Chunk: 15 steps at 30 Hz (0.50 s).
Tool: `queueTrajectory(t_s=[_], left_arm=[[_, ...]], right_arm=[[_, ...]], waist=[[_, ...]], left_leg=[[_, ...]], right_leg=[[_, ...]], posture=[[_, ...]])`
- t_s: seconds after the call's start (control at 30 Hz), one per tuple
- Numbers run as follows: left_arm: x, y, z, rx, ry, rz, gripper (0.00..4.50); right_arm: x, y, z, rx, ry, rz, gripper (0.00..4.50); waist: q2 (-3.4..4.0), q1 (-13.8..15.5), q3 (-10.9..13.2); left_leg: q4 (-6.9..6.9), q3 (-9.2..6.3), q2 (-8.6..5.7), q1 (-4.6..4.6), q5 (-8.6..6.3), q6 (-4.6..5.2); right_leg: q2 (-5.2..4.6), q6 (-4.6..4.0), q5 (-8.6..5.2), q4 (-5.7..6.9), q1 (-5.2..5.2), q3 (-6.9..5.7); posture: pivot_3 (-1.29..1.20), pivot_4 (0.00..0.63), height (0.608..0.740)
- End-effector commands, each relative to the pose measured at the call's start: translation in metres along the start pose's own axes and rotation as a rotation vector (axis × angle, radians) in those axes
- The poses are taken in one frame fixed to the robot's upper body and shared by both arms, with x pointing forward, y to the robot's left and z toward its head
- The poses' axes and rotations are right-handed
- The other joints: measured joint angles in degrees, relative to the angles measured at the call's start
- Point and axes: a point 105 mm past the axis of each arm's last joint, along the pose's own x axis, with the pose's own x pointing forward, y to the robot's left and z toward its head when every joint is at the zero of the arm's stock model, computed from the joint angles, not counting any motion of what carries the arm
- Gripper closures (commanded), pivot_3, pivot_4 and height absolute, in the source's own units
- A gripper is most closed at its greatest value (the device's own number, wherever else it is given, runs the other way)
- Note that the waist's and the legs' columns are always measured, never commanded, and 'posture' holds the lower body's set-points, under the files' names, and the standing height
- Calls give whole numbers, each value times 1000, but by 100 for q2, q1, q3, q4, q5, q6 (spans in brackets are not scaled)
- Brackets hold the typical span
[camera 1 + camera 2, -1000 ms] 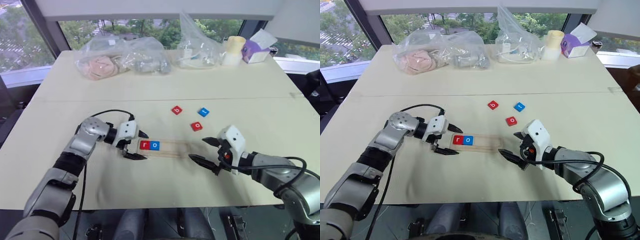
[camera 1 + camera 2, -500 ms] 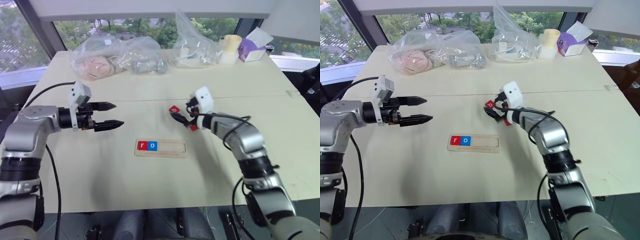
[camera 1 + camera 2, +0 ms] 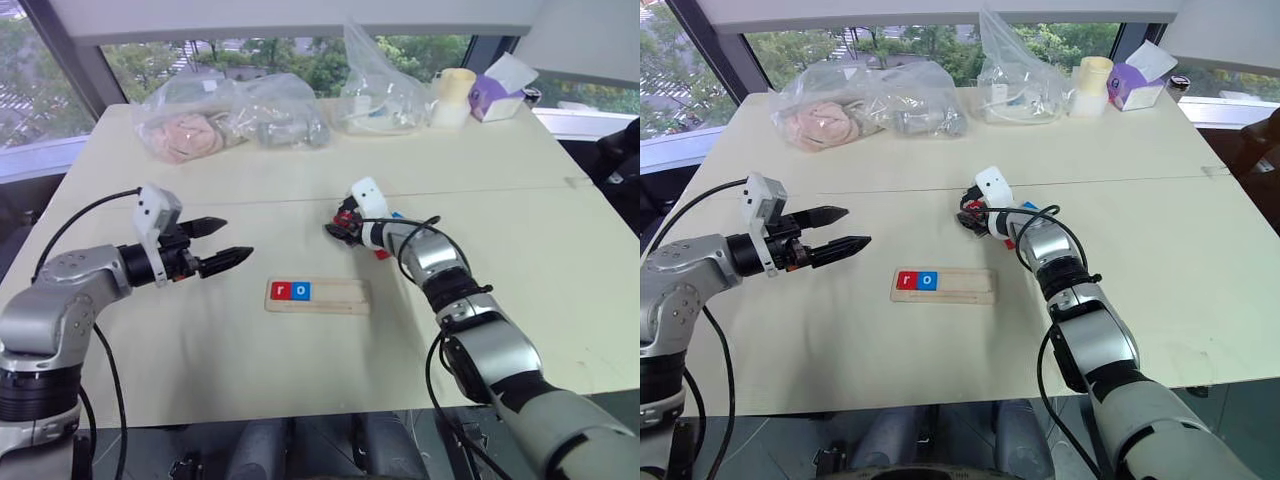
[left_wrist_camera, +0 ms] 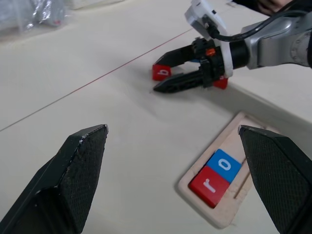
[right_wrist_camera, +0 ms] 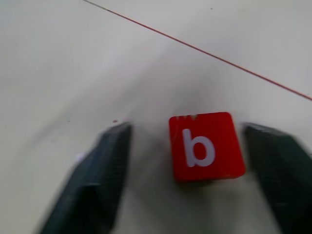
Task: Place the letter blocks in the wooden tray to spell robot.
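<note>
The wooden tray (image 3: 340, 296) lies mid-table with a red "r" block (image 3: 282, 291) and a blue "o" block (image 3: 302, 291) at its left end. Beyond it, my right gripper (image 3: 338, 226) straddles the red "b" block (image 5: 206, 145). Its fingers (image 5: 92, 180) are open on either side of the block, one close to it and the other a gap away. Another red block (image 4: 222, 84) and a blue block (image 3: 396, 215) lie partly hidden behind that arm. My left gripper (image 3: 236, 241) hovers open and empty, left of the tray.
Along the table's far edge sit plastic bags (image 3: 235, 115) with soft items, a clear bag (image 3: 385, 95), a pale roll (image 3: 450, 97) and a purple tissue box (image 3: 500, 90). A thin seam line crosses the table behind the blocks.
My left gripper lifted off the tray's left end and drew back to the left. My right gripper travelled from the tray's right end to the "b" block, and its fingers narrowed around it.
</note>
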Motion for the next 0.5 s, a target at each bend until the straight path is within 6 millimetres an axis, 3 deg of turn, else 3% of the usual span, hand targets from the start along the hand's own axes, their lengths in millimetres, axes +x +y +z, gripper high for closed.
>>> queueTrajectory(t_s=[0.03,0.07,0.13,0.2,0.33,0.43,0.5], left_arm=[[-3,-3,11,49,-33,2,0],[-1,-3,10,52,-31,0,0],[5,-7,10,60,-32,-21,0],[14,-18,11,85,-23,-80,0],[30,-45,12,128,-14,-201,0],[38,-65,9,160,7,-287,0],[46,-79,8,161,3,-350,0]], right_arm=[[2,2,13,-36,-28,1,3046],[1,2,14,-46,-30,-3,3312],[-1,-1,21,-54,-60,-26,3301],[-11,-9,43,-54,-139,-75,3301],[-52,-26,69,-2,-248,-219,3301],[-86,-29,64,71,-265,-325,3301],[-111,-24,41,132,-215,-406,3301]], waist=[[0,-5,0],[0,-8,0],[1,-8,-1],[3,18,1],[3,47,0],[2,69,-2],[3,62,-3]], left_leg=[[0,1,1,2,0,0],[0,1,2,3,1,-1],[-1,2,3,5,1,-2],[-2,2,3,6,2,-2],[-1,2,5,0,2,-3],[-4,-8,12,-5,1,-3],[-8,-5,11,-5,1,-3]], right_leg=[[3,-2,1,0,0,2],[5,-3,2,1,0,4],[8,-4,2,2,0,5],[8,-4,3,2,0,5],[6,-4,3,2,-3,10],[4,-4,2,2,-5,11],[4,-5,2,2,-5,14]], posture=[[0,150,740],[0,150,740],[0,150,740],[0,150,740],[0,150,740],[0,150,740],[0,150,740]])
